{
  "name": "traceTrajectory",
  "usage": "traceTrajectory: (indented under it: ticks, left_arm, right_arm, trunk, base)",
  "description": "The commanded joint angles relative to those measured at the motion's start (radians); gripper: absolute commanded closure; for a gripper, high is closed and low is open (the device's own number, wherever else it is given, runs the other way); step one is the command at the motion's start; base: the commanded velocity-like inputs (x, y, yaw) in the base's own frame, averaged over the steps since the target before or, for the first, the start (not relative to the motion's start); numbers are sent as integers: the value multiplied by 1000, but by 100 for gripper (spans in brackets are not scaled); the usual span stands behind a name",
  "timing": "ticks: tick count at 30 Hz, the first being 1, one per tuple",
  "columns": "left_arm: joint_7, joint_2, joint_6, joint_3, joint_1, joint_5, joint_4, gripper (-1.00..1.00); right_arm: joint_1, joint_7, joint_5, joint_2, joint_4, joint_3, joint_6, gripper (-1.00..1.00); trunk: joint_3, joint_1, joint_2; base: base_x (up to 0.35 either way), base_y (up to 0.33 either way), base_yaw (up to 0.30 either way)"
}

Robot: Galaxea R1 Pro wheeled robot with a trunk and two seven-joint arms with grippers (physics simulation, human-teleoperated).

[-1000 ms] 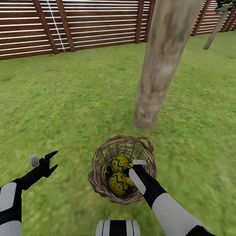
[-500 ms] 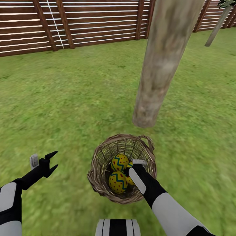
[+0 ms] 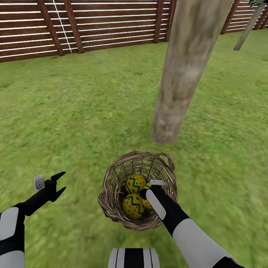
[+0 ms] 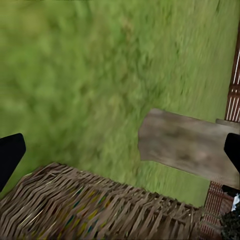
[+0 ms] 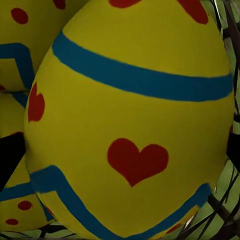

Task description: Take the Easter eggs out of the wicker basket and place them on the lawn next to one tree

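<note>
The wicker basket (image 3: 111,186) stands on the lawn (image 3: 74,111) just in front of the thick tree (image 3: 182,74) trunk. Inside lie the Easter eggs, yellow with blue zigzags and red marks: one at the back (image 3: 136,183), one at the front (image 3: 133,206), and a third (image 3: 147,186) mostly hidden by my right arm. My right gripper (image 3: 145,193) reaches down into the basket. In the right wrist view it (image 5: 121,150) is open, with a large egg (image 5: 130,100) between its fingertips (image 5: 9,157). My left gripper (image 3: 61,181) hangs open over grass left of the basket.
A brown slatted fence (image 3: 93,26) closes the far side of the garden. A thin leaning trunk (image 3: 245,28) stands at the far right. The left wrist view looks past the basket's woven wall (image 4: 100,210) to the tree base (image 4: 190,145).
The whole picture has drifted a little, so basket, tree and fence sit slightly higher. Both arms keep their places in the view; the eggs stay in the basket.
</note>
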Motion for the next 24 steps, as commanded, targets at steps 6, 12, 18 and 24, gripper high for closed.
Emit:
traceTrajectory:
  ticks: [6,12,18,24]
  left_arm:
    - [-10,-1,5,4,-1,-10,0,-100]
    - [-10,-1,5,2,-1,-10,0,-100]
    - [-10,-1,5,2,-1,-10,0,-100]
    - [-10,-1,5,1,-1,-10,0,-100]
  right_arm:
    - [0,65,-44,0,44,2,-16,100]
    - [0,65,-44,0,44,2,-15,100]
    - [0,64,-45,0,44,2,-15,100]
    - [0,64,-45,0,44,2,-16,100]
  trunk:
    - [-5,1,0]
    - [3,0,0]
    - [15,-2,1]
    - [26,-3,2]
  base:
    - [0,0,0]
    - [0,0,0]
    - [0,0,0]
    - [0,0,0]
